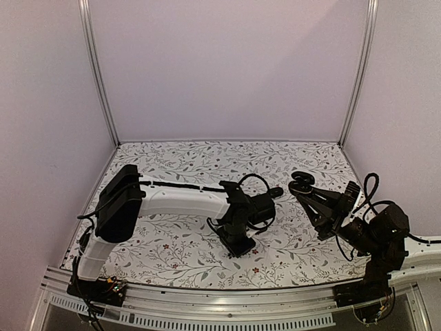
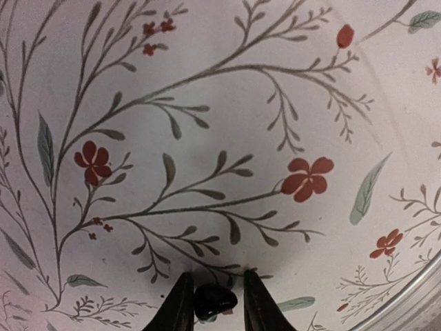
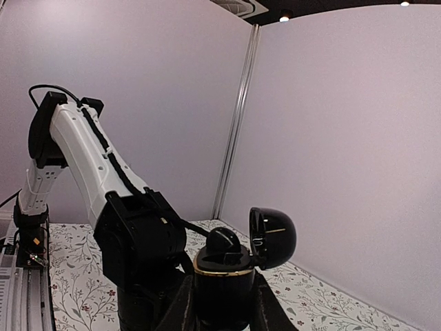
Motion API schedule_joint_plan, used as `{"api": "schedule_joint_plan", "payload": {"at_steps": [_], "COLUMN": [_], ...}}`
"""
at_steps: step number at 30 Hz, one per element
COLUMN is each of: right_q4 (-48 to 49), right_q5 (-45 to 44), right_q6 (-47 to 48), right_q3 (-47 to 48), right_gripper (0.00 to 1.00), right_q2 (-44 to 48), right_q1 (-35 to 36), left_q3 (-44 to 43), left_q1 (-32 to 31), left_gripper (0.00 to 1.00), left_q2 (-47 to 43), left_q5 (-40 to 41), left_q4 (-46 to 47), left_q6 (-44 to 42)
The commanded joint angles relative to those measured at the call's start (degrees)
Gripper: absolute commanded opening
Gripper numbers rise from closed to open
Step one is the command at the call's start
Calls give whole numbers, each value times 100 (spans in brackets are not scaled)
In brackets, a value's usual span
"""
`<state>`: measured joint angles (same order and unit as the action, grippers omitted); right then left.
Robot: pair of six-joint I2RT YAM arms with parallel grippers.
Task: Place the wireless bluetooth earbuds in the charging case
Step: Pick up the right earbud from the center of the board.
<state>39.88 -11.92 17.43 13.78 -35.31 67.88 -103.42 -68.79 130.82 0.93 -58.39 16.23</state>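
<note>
of the two hands, only the right is closed on something. the left hand (image 2: 216, 284) points straight down at the floral tabletop (image 2: 207, 103), its two dark fingers (image 2: 180, 307) drawn in to a narrow gap and closing on a tiny glossy black earbud (image 2: 215, 301) between them, just behind the fingertips. the earbud sits on the printed surface. beyond the fingertips there is only the pattern of stems, leaves and red flowers. the right hand (image 3: 222, 289) is tilted up, away from the tabletop, and is closed on the lower body of the charging case (image 3: 222, 279), one finger on each side of it. the case stands upright in that grip with a gold ring at its mouth, and its lid (image 3: 273, 238) is swung open and hangs off the side. a rounded black shape rises from the mouth; i cannot tell if it is a second earbud. the left arm (image 3: 83, 152) shows past the case, so the two hands are near each other but apart.
</note>
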Motion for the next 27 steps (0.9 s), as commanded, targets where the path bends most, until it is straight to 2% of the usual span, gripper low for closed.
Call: {"api": "schedule_joint_plan", "payload": {"at_steps": [1, 9, 16, 27], "right_q4": [-9, -9, -15, -16], "right_q5": [-55, -61, -60, -86], "right_q6": [9, 13, 8, -1], "right_q3": [-33, -42, -34, -39], "right_gripper": [0, 0, 0, 0], "right_q2": [107, 112, 120, 132], "right_q1": [41, 42, 41, 41], "left_q3": [-53, -223, -336, -82], "left_q1": [-55, -55, -47, 85], "left_gripper": [25, 24, 19, 10], "left_q2": [280, 431, 462, 37], "left_q5": [24, 65, 142, 223], "left_q4": [-318, -529, -577, -70], "left_q6": [-156, -272, -300, -177]}}
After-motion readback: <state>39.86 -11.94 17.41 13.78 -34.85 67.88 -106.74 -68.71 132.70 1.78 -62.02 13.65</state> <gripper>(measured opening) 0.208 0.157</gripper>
